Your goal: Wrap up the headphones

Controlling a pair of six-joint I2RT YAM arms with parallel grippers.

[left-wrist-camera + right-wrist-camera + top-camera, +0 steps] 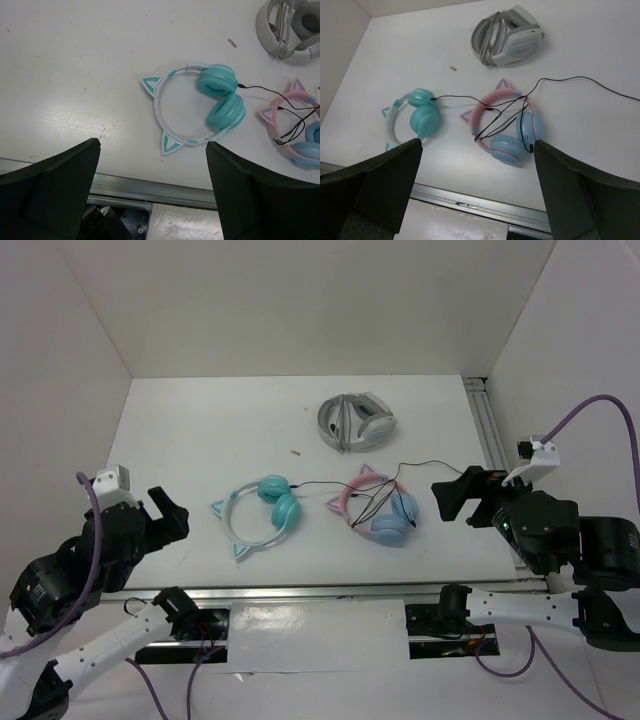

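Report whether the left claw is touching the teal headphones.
Apart. The top external view shows the open left claw well to the left of the teal headphones, with a stretch of bare table between them.

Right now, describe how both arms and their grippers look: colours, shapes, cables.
Both arms are mostly black with white lower links. The left arm and right arm each carry a white block at the wrist and a purple cable. The left gripper and right gripper have two broad, flat black fingers.
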